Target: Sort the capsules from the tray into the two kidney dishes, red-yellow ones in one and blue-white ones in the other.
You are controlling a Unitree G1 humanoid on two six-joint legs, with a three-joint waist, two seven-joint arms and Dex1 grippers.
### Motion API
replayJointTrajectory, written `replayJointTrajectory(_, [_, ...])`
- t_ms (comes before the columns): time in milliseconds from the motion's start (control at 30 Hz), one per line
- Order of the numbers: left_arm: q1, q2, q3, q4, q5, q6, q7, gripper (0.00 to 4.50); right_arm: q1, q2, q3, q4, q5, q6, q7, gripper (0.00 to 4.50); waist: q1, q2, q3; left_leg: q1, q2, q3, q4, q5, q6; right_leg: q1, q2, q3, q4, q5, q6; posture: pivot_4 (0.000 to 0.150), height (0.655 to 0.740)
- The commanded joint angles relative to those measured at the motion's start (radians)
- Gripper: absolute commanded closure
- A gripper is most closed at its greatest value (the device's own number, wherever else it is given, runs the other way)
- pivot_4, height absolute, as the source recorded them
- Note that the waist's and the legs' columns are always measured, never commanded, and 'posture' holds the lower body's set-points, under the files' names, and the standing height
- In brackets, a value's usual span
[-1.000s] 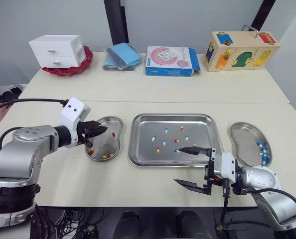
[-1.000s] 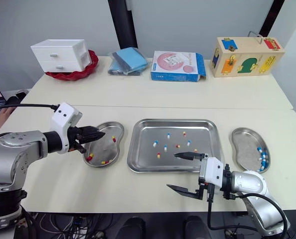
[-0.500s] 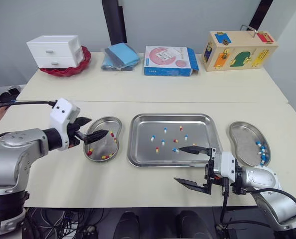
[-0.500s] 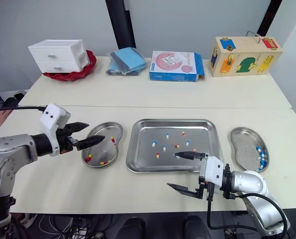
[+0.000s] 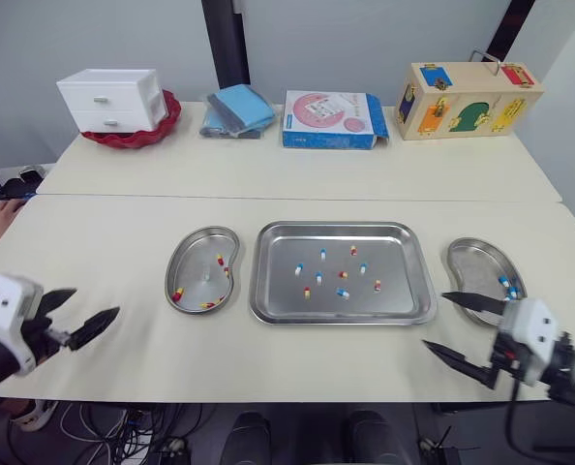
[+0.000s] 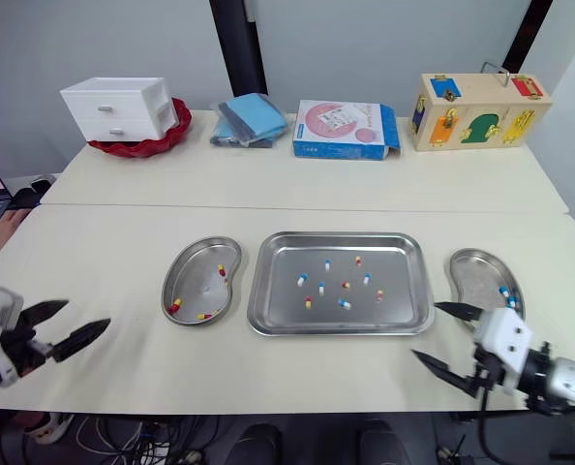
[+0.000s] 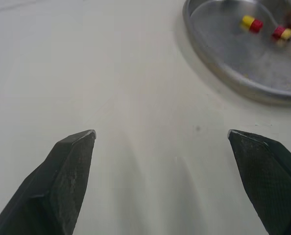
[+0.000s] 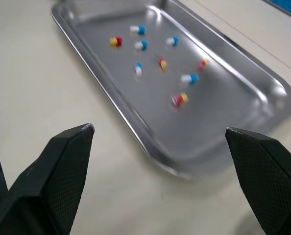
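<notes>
Sitting in the middle of the table [image 5: 268, 174], the tray [image 5: 394, 254] is holding nine loose capsules [image 5: 342, 293], a mix of both colours. The left dish [image 5: 198, 250] is lying just beside the tray's left edge and carrying a few red-yellow capsules [image 5: 178, 294]. The right dish [image 5: 471, 262] is lying just beside the tray's right edge and carrying blue-white capsules [image 5: 506, 282]. The left gripper [image 5: 96, 300] is hanging by the table's front left edge, well apart from the left dish, its jaws spread and gripping nothing. The right gripper [image 5: 435, 319] is hanging at the front right, near the right dish, its jaws likewise spread and empty.

From the left wrist, the left gripper's two black fingers [image 7: 69, 171] are standing far apart over bare tabletop, and the left dish is showing beyond them with three red-yellow capsules on its floor.

From the right wrist, the right gripper's fingers [image 8: 62, 166] are standing wide apart with nothing between them, and the tray is lying beyond them, all nine capsules scattered across its floor.
</notes>
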Motion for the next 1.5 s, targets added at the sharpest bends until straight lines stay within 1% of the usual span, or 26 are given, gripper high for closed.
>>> replayJointTrajectory(33, [0.053, -0.012, 0.059, -0.025, -0.044, -0.030, -0.032, 0.01, 0.033, -0.019, -0.123, 0.063, 0.017, -0.030, 0.053, 0.00, 0.000, -0.001, 0.000, 0.000, 0.000, 0.000, 0.000, 0.000, 0.000, 0.000, 0.000, 0.000, 0.000, 0.000, 0.000, 0.150, 0.7400])
replayJointTrajectory(200, [0.135, -0.028, 0.035, -0.022, -0.038, -0.093, -0.058, 0.01, 0.071, -0.046, -0.195, 0.207, -0.006, -0.043, 0.124, 0.00, -0.002, -0.001, -0.001, 0.001, 0.000, 0.001, 0.000, 0.000, 0.000, 0.000, 0.000, 0.001, 0.000, -0.001, -0.001, 0.150, 0.7400])
replayJointTrajectory(333, [0.160, -0.035, 0.027, -0.032, -0.044, -0.112, -0.057, 0.01, 0.052, -0.067, -0.204, 0.255, -0.007, -0.034, 0.136, 0.00, -0.003, -0.001, -0.001, 0.001, 0.000, 0.001, 0.000, 0.000, 0.000, 0.000, 0.000, 0.001, 0.000, -0.001, -0.002, 0.150, 0.7400])
replayJointTrajectory(500, [0.166, -0.044, 0.020, -0.046, -0.054, -0.119, -0.055, 0.01, 0.029, -0.081, -0.192, 0.271, -0.019, -0.030, 0.146, 0.00, -0.003, -0.001, -0.001, 0.001, 0.000, 0.001, 0.000, 0.000, 0.000, 0.000, 0.000, 0.002, 0.000, -0.001, -0.001, 0.150, 0.7400])
replayJointTrajectory(700, [0.152, -0.040, 0.007, -0.022, -0.051, -0.141, -0.063, 0.01, 0.029, -0.075, -0.184, 0.268, -0.033, -0.041, 0.142, 0.00, -0.003, -0.001, -0.001, 0.001, 0.000, 0.001, 0.000, 0.000, 0.000, 0.000, 0.000, 0.001, 0.000, -0.001, -0.001, 0.150, 0.7400])
replayJointTrajectory(967, [0.142, -0.028, -0.015, 0.031, -0.042, -0.184, -0.099, 0.01, 0.085, -0.045, -0.183, 0.214, -0.047, -0.092, 0.157, 0.00, -0.003, -0.001, -0.001, 0.001, 0.000, 0.001, 0.000, 0.000, 0.000, 0.000, 0.000, 0.001, 0.000, -0.001, -0.001, 0.150, 0.7400])
replayJointTrajectory(1067, [0.149, -0.033, -0.018, 0.041, -0.041, -0.199, -0.107, 0.01, 0.115, -0.029, -0.154, 0.156, -0.043, -0.099, 0.170, 0.00, -0.003, -0.001, -0.001, 0.001, 0.000, 0.001, -0.001, 0.000, 0.000, 0.000, 0.000, 0.001, 0.000, -0.001, -0.001, 0.150, 0.7400])
replayJointTrajectory(1200, [0.180, -0.054, -0.018, 0.017, -0.049, -0.210, -0.109, 0.01, 0.093, -0.006, -0.084, 0.066, -0.022, -0.094, 0.157, 0.00, -0.003, -0.001, -0.001, 0.001, 0.000, 0.001, 0.000, 0.000, 0.000, 0.000, 0.000, 0.001, 0.000, -0.001, -0.001, 0.150, 0.7400])
replayJointTrajectory(1333, [0.224, -0.085, -0.020, -0.028, -0.056, -0.216, -0.103, 0.01, -0.001, 0.024, 0.020, -0.016, -0.008, -0.067, 0.103, 0.00, -0.010, -0.001, -0.001, 0.001, 0.001, 0.001, -0.001, 0.000, 0.000, 0.000, 0.000, 0.002, 0.000, -0.001, -0.001, 0.150, 0.7400])
replayJointTrajectory(1500, [0.278, -0.120, -0.016, -0.120, -0.072, -0.192, -0.083, 0.01, -0.112, 0.055, 0.141, -0.041, -0.012, -0.045, 0.056, 0.00, -0.002, -0.003, -0.002, 0.001, 0.000, 0.001, 0.000, 0.000, 0.000, 0.000, 0.000, 0.001, 0.000, -0.001, -0.001, 0.150, 0.7400])
